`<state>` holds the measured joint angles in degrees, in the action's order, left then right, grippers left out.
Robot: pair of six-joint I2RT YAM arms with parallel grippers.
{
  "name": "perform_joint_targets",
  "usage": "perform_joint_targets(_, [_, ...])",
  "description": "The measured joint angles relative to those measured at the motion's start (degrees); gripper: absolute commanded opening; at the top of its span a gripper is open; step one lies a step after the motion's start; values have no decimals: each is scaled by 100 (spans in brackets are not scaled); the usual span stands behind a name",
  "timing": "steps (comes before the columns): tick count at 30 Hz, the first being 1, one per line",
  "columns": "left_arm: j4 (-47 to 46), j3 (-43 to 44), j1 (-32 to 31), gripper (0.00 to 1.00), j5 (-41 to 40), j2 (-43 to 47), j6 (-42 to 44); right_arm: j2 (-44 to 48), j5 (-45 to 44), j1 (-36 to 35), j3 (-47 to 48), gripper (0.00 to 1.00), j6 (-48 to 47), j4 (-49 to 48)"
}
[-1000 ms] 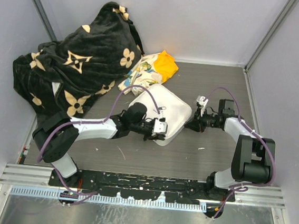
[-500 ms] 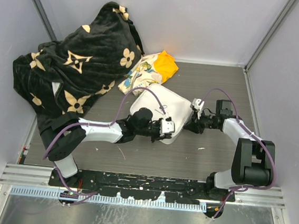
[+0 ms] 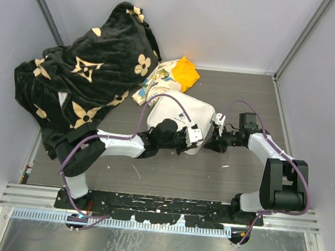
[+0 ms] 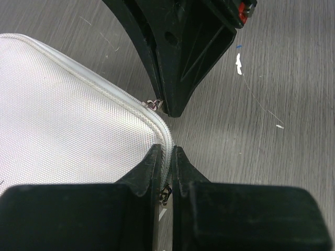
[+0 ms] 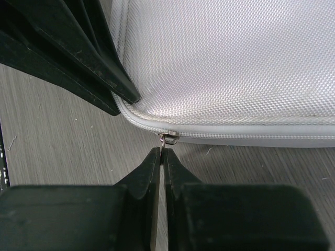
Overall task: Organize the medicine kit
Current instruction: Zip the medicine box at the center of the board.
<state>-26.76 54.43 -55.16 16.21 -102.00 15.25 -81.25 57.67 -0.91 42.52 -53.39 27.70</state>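
The white medicine kit (image 3: 178,111) lies closed in the middle of the table, and its woven lid fills the left wrist view (image 4: 63,115) and the right wrist view (image 5: 225,63). My left gripper (image 3: 194,135) is at the kit's near right corner, shut (image 4: 166,152) on the zip edge with a small dark zip pull between the jaws. My right gripper (image 3: 208,142) meets it from the right, shut (image 5: 161,154) on the thin tab of a second zip slider (image 5: 169,138). The two grippers' tips almost touch at that corner.
A black blanket with tan flowers (image 3: 83,76) is heaped at the back left. A floral-and-orange cloth bundle (image 3: 171,75) lies just behind the kit. Grey walls close in the table on three sides. A white speck (image 3: 226,165) lies near the right arm.
My left gripper has slid right along the kit's near edge to its right corner. The kit has turned and shifted a little away from me. The right gripper has edged left.
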Motion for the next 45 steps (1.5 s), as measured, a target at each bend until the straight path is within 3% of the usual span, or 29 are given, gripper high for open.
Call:
perform_joint_targets(16, [640, 566, 9, 0, -271, -192, -1047, 638, -516, -319, -289, 1, 758, -319])
perform_joint_targets(19, [568, 520, 79, 16, -105, -186, -1145, 634, -549, -332, -289, 1, 872, -326])
perform_joint_targets(26, [883, 326, 772, 79, 1117, 140, -918, 437, -542, -313, -146, 1, 1036, -201])
perform_joint_targets(27, [1051, 326, 885, 85, 1250, 210, -787, 426, -557, -304, -125, 1, 1049, -175])
perform_joint_targets(29, [1475, 326, 1080, 87, 1488, 393, -385, 413, -588, -280, -87, 1, 1067, -111])
perform_joint_targets(32, [2175, 328, 1252, 86, 1661, 684, 411, 376, -632, -214, -11, 1, 1071, 11])
perform_joint_targets(36, [3016, 328, 1268, 72, 1574, 903, 1893, 328, -693, -131, 118, 1, 1027, 214])
perform_joint_targets(40, [3161, 374, 1220, 38, 1235, 828, 2750, 249, -723, -120, 245, 1, 973, 422])
perform_joint_targets(45, [3027, 549, 1056, 1, 802, 627, 2922, 262, -769, -111, 260, 0, 942, 501])
